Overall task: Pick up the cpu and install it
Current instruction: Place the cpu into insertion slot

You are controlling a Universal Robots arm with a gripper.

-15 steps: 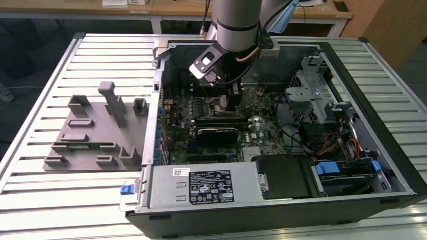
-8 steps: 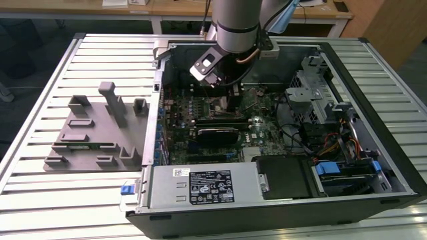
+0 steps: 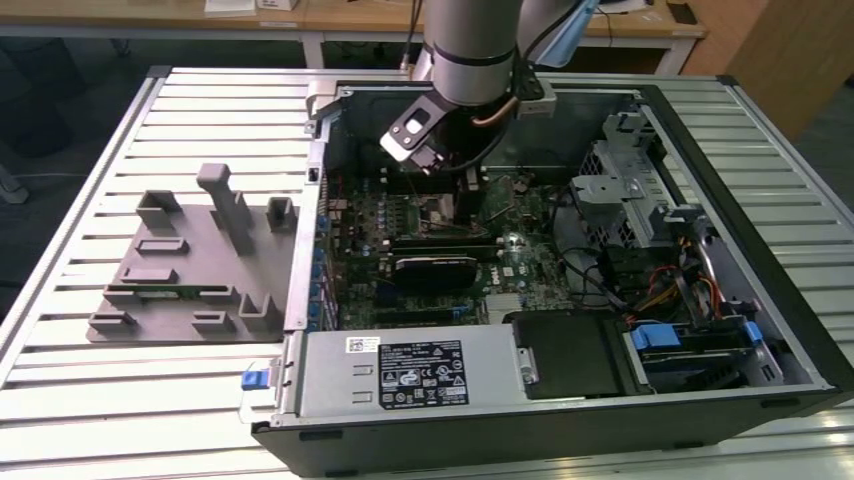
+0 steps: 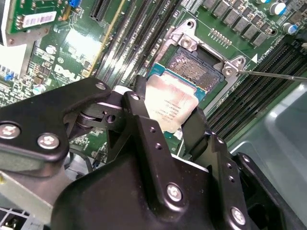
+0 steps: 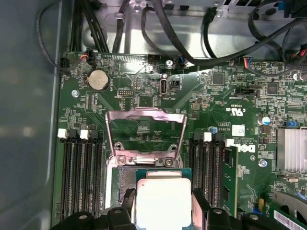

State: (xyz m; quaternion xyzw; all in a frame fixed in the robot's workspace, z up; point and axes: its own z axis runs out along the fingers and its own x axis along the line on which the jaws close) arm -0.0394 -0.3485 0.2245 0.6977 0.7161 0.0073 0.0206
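The cpu (image 4: 169, 106) is a flat square chip with a shiny silver top, and my gripper (image 4: 168, 115) is shut on it, one black finger against each side. It hangs slightly tilted just over the open socket (image 4: 197, 71) on the green motherboard, partly covering the socket's pin field. In the first wrist view the cpu (image 5: 162, 199) sits between the fingers (image 5: 127, 200), right beside the raised metal load plate (image 5: 146, 134). In the exterior view my gripper (image 3: 447, 188) reaches down into the open computer case (image 3: 747, 300) above the socket (image 3: 435, 210).
Memory slots (image 5: 81, 172) flank the socket on both sides. The thin socket lever (image 4: 273, 74) sticks out sideways. Cables (image 5: 192, 43) run along the case wall. A grey fixture block (image 3: 200, 260) stands on the slatted table at the exterior view's left; the power supply (image 3: 400, 375) is at the case front.
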